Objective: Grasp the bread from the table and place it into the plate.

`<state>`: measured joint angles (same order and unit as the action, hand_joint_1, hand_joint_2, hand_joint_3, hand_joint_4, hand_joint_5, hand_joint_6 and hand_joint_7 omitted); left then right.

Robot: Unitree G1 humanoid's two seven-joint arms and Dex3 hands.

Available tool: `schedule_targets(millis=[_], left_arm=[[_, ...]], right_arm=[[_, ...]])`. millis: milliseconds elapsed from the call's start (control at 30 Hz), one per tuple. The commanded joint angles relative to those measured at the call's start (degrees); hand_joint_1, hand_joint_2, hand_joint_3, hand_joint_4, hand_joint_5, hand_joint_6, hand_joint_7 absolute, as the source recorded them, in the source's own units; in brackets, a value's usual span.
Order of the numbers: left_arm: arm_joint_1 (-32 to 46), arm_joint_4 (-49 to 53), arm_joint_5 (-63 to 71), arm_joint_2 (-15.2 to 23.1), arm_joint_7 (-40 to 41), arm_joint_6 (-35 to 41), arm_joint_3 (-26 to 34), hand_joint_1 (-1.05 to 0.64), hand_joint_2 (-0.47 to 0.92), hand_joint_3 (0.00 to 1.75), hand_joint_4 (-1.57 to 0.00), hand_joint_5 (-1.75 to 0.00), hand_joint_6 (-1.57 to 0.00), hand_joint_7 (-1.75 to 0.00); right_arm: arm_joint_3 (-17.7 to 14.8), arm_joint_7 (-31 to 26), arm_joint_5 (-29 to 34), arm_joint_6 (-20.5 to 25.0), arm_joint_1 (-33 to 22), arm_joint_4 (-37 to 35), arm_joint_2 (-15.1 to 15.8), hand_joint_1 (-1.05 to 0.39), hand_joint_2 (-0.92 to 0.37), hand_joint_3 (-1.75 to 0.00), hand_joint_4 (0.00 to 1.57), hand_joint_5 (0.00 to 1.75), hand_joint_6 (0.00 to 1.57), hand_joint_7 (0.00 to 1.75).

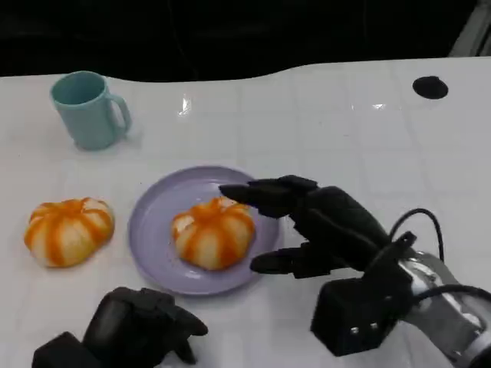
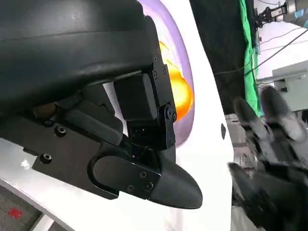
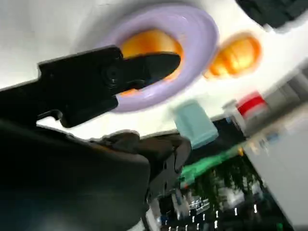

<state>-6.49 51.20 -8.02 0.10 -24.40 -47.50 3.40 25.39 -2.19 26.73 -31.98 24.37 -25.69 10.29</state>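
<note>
The right hand [image 1: 307, 222], at the lower right of the frame, has its black fingers [image 1: 265, 193] spread apart, holding nothing. They sit just beside the round orange-and-white striped bread [image 1: 213, 231], which lies inside the flat purple plate [image 1: 149, 222] in the middle. I think a finger could bump the bread and push it off. The left hand [image 1: 138, 330], bottom left, looks curled on nothing. Another striped bread [image 1: 69, 230] waits at the left.

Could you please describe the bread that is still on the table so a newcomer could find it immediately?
Find the lilac plate mid-table. Left of it, on the bare white table, sits an orange-and-cream striped bun. Its twin lies in the plate beside the right hand; this one lies outside.
</note>
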Motion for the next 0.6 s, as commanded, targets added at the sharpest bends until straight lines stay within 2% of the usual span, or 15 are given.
schedule_targets(millis=[33,233,267,300,367,600], left_arm=[[0.4,0.5,0.2,1.4,-0.1,0.3,0.5,-1.05,0.92,0.1,-1.31,-1.01,-1.5,-0.35],[-0.4,1.2,-0.4,1.8,-1.2,0.3,0.9,-1.05,0.92,0.11,-1.3,-1.0,-1.5,-0.34],[-0.4,1.3,-0.4,1.9,-1.1,0.5,1.0,-1.05,0.92,0.11,-1.3,-1.01,-1.51,-0.34],[-0.5,1.3,-0.3,1.9,-1.1,0.5,1.1,-1.05,0.92,0.11,-1.3,-1.01,-1.51,-0.35],[-0.4,1.0,-0.2,2.0,-1.0,1.1,1.2,-1.05,0.92,0.11,-1.31,-1.01,-1.51,-0.35],[0.0,-0.2,0.3,1.8,-0.6,2.1,0.9,-1.05,0.92,0.1,-1.31,-1.01,-1.52,-0.35]], right_arm=[[-3.8,2.9,-7.2,-3.2,-4.7,4.5,1.1,-0.54,-0.92,-0.13,0.39,0.62,0.57,0.17],[-7.5,6.6,-16.9,-8.9,-11.1,6.9,0.1,-0.47,-0.92,-0.13,0.64,0.92,0.81,0.34],[-7.9,7.3,-18.4,-9.8,-11.8,7.1,-0.1,-0.44,-0.92,-0.13,0.66,1.04,0.81,0.51],[-8.3,7.9,-19.3,-10.3,-12.2,7.1,-0.3,-0.43,-0.92,-0.13,0.66,1.1,0.79,0.61],[-9.0,9.4,-22.2,-11.2,-13.7,7.6,-0.6,-0.42,-0.92,-0.16,0.68,1.17,0.77,0.75],[-11.3,14.2,-28.2,-10.2,-19.3,10.4,-1.0,-0.38,-0.89,-0.22,0.67,1.33,0.77,0.91]])
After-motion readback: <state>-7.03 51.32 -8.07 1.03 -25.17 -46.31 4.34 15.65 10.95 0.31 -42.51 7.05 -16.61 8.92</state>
